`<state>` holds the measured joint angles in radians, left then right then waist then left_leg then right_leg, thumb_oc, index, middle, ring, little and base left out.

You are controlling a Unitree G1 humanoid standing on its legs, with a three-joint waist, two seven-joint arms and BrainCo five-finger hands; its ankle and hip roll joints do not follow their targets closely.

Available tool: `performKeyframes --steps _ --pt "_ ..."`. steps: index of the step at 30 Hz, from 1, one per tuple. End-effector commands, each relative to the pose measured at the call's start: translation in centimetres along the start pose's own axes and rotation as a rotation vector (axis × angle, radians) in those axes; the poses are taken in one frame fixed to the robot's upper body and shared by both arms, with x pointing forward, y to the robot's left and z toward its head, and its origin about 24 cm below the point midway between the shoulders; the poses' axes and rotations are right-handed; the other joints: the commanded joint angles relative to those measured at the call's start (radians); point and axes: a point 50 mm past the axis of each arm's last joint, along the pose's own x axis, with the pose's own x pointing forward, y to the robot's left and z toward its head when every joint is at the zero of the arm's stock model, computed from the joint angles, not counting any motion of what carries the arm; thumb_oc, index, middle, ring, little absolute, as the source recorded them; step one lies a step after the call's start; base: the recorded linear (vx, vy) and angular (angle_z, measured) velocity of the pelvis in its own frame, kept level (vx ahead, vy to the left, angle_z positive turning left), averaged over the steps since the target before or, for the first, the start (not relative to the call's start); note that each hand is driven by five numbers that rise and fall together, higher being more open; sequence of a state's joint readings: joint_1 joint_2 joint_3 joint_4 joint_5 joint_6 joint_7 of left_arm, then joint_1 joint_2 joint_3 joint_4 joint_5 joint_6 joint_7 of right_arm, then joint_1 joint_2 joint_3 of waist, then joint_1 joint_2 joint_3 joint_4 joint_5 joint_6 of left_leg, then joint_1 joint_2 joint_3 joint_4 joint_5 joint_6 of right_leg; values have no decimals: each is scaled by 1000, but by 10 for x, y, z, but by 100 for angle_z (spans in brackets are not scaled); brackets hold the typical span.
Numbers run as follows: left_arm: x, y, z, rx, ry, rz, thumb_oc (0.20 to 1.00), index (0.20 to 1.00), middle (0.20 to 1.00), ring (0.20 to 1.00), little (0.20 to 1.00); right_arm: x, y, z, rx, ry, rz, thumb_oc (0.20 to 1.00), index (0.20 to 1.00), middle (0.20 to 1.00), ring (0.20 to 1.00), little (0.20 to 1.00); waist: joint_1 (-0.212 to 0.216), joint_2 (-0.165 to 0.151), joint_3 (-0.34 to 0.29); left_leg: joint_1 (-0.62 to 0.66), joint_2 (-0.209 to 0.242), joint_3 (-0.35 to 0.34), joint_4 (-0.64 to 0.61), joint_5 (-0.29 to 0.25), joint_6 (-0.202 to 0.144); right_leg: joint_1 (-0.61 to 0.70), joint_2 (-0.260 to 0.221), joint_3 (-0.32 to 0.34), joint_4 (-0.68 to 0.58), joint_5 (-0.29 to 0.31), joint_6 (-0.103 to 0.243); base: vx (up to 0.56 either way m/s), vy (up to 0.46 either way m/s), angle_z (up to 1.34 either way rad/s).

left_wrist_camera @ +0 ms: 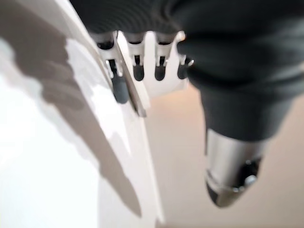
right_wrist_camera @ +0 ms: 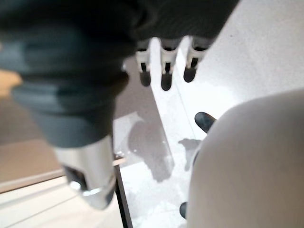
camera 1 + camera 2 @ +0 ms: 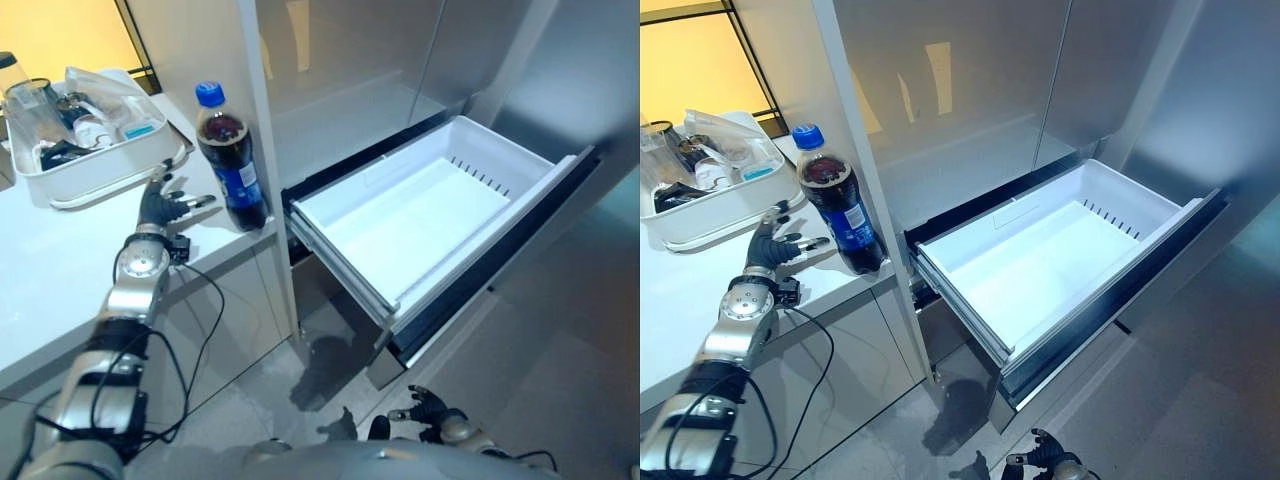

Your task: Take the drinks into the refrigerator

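A dark cola bottle [image 3: 232, 160] with a blue cap and blue label stands upright at the counter's right edge, beside the refrigerator's side wall. My left hand [image 3: 163, 206] is open above the white counter [image 3: 60, 250] just left of the bottle, its fingers spread and apart from it. The refrigerator's white drawer [image 3: 420, 215] is pulled out and holds nothing. My right hand [image 3: 432, 408] hangs by my body, with its fingers relaxed and nothing in them.
A white tray [image 3: 95, 175] with several small items and a glass jug sits at the counter's back left. The drawer's dark front panel [image 3: 500, 275] juts into the floor space. Grey cabinet doors [image 3: 970, 80] rise above the drawer.
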<state>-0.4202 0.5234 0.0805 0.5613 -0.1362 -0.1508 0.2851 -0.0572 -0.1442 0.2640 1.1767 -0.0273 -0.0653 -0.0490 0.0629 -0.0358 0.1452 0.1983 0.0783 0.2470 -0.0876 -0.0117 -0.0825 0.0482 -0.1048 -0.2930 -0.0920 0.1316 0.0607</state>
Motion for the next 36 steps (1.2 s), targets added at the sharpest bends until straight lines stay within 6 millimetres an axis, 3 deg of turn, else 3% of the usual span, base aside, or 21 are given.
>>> performKeyframes --steps 1,11,22,30,31,36 --pt "10 25 -1 -26 16 153 1000 1000 1000 1000 1000 1 -3 4 -37 -23 -24 1000 1000 1000 1000 1000 -9 -3 8 -34 -40 -23 0 -42 19 57 -43 -48 48 -35 86 0 0 0" --pt "6 27 -6 -49 35 181 1000 1000 1000 1000 1000 -1 -3 -1 -30 -12 -28 1000 1000 1000 1000 1000 -10 -4 7 -34 -41 -21 0 -43 19 60 -40 -49 45 -37 85 0 0 0" --pt "1 36 0 -37 -24 62 1000 1000 1000 1000 1000 0 -12 0 14 -2 -43 1000 1000 1000 1000 1000 2 3 10 -35 -42 -21 0 -41 19 57 -40 -45 46 -35 86 0 0 0" --pt "-31 55 9 -1 -120 -128 1000 1000 1000 1000 1000 0 -20 -6 56 28 -34 1000 1000 1000 1000 1000 38 7 20 -41 -45 -27 0 -40 23 54 -46 -49 45 -30 87 0 0 0" --pt "-35 59 17 33 -154 -169 1000 1000 1000 1000 1000 0 -23 -6 62 29 -35 1000 1000 1000 1000 1000 45 8 22 -43 -46 -31 0 -39 23 53 -46 -51 45 -30 87 0 0 0" --pt "-49 66 22 -61 -162 -310 1000 1000 1000 1000 1000 1 -20 -5 55 32 2 1000 1000 1000 1000 1000 63 8 23 -45 -49 -36 0 -37 24 54 -49 -55 46 -28 87 0 0 0"
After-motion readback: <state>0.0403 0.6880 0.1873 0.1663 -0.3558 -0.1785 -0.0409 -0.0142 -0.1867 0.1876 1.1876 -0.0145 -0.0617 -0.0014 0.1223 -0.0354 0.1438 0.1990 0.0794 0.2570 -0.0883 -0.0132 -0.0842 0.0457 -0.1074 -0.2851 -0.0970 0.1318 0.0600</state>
